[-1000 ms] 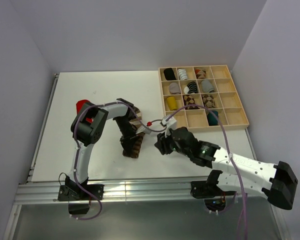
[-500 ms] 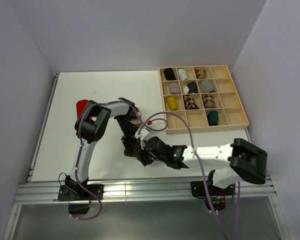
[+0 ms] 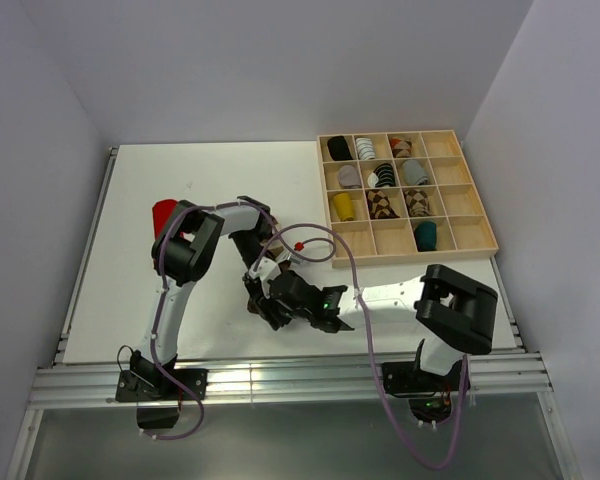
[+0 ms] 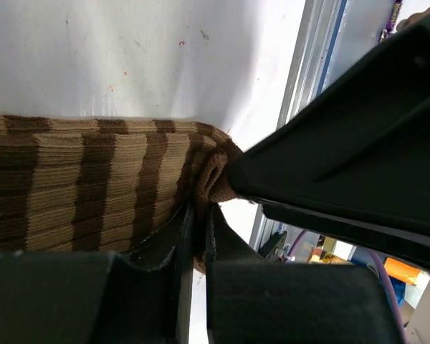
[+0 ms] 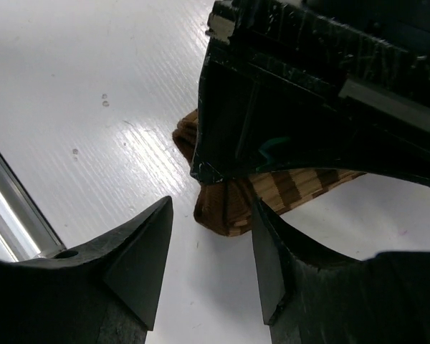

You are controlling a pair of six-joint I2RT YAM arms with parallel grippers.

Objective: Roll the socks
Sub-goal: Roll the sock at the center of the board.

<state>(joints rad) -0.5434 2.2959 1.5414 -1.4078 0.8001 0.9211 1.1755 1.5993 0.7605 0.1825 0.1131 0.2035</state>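
One ribbed brown-and-cream striped sock (image 4: 93, 186) lies flat on the white table (image 3: 120, 290), left of the wooden grid tray (image 3: 410, 260). The left gripper (image 4: 198, 215) pinches the sock's folded end. The right gripper (image 5: 209, 215) faces that end, its blunt black jaws apart.

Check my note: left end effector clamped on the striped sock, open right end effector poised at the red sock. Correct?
No. The open right end effector is poised at the end of the striped sock, as the right wrist view shows; the red sock lies apart by the left arm. The left end effector does clamp the striped sock.
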